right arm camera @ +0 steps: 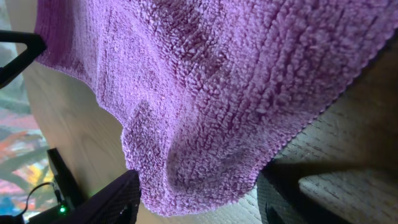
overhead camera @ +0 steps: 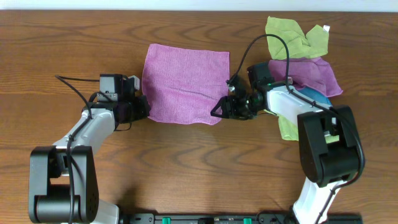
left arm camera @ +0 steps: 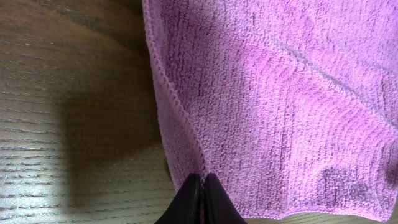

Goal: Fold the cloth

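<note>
Your mauve cloth [overhead camera: 185, 84] lies flat and fuzzy; left gripper [left arm camera: 201, 198] is pinched on its edge, right gripper [overhead camera: 231, 106] (jaws apart) straddles the opposite corner.

The cloth [overhead camera: 185, 84] was a plain mauve microfibre square with a fuzzy pile and a stitched hem, lying spread in a single layer on the wooden table, slightly left of centre and toward the far side. It lay mostly flat, with a faint crease running across its right half. Its near-left edge was pinched and its near-right corner lay loose and rumpled on the wood.
</note>
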{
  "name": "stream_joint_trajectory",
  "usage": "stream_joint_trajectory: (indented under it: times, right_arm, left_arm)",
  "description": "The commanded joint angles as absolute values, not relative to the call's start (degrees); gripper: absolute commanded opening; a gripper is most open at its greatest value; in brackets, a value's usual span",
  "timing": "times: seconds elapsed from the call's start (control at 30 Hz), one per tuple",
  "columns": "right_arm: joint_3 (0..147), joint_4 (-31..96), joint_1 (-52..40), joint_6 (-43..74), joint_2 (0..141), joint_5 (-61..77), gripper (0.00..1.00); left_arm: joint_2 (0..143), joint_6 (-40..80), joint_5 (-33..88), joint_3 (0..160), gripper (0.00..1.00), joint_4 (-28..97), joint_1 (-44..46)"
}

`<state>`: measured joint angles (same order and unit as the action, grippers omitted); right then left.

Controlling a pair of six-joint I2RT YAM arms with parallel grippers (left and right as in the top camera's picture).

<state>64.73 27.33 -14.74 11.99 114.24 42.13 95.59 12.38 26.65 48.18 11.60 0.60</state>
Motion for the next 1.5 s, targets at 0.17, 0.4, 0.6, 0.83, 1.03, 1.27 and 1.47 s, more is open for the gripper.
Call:
stream_joint_trajectory:
  times: [0.17, 0.4, 0.6, 0.83, 1.03, 1.27, 1.47]
  right_arm:
    - [62.26, 36.93, -12.8, 12.6, 118.54, 34.65, 0.62]
    - [62.24, 43.2, -12.49, 11.31, 118.54, 34.89, 0.67]
    - [62.24, 41.1, -15.42, 13.32, 118.54, 42.57, 0.7]
    - [62.24, 30.57, -21.74, 22.46, 118.54, 51.05, 0.75]
    - [62.24, 24.6, -27.68, 31.35, 118.54, 47.35, 0.72]
    - [62.24, 22.37, -26.13, 37.91, 118.54, 38.85, 0.7]
    - [62.24, 25.1, -21.87, 38.83, 118.54, 32.97, 0.7]
  left_arm:
    - [96.05, 12.47, 27.11, 48.12, 0.06, 11.73, 0.75]
    - [95.96, 12.45, 28.91, 51.77, 0.06, 12.86, 0.73]
    - [95.88, 12.47, 31.59, 59.79, 0.06, 16.88, 0.73]
    - [95.88, 12.45, 31.59, 65.04, 0.06, 19.51, 0.73]
    - [95.88, 12.47, 31.59, 65.1, 0.06, 19.57, 0.73]
    - [95.88, 12.45, 31.55, 65.1, 0.06, 19.68, 0.73]
    - [95.88, 12.43, 31.53, 65.1, 0.05, 19.7, 0.73]
